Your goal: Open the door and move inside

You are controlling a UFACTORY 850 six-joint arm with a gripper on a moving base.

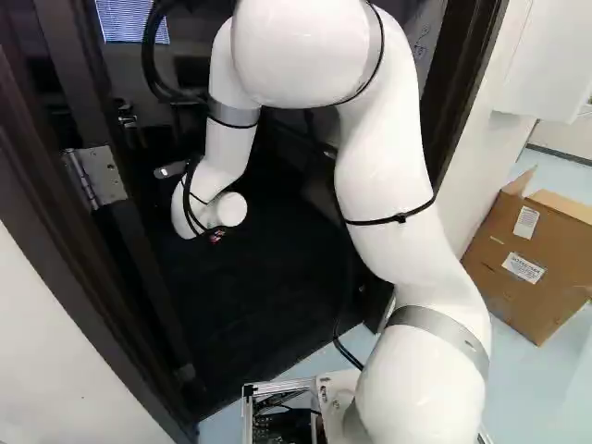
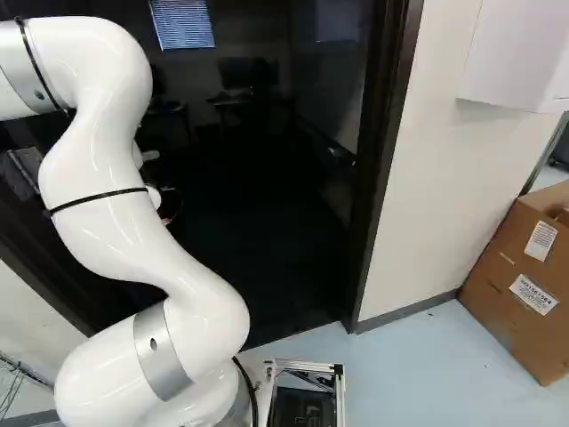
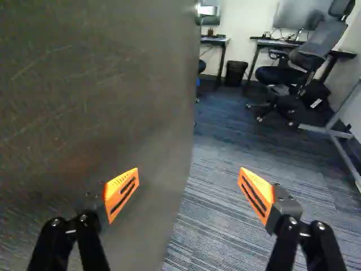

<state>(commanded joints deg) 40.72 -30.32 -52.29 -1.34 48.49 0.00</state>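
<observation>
The door (image 3: 96,84) stands swung inward, its brown-grey face filling one side of the wrist view. A silver handle (image 3: 207,10) shows at its far edge. The gripper (image 3: 189,193) is open and holds nothing; one finger lies over the door's face, the other over carpet past its edge. Whether the first finger touches the door, I cannot tell. In the left base view, a hinge (image 1: 97,176) sits on the dark frame, and my arm's wrist (image 1: 205,208) reaches into the doorway. The gripper cannot be made out in either base view. The right jamb (image 2: 378,178) stands right of the arm.
Beyond the door are carpet (image 3: 217,209), an office chair (image 3: 304,56), desks, a black bin (image 3: 236,73) and a metal stand leg (image 3: 341,152) by the wall. Outside, a cardboard box (image 2: 524,280) stands right of the doorway, past a white wall (image 2: 427,196).
</observation>
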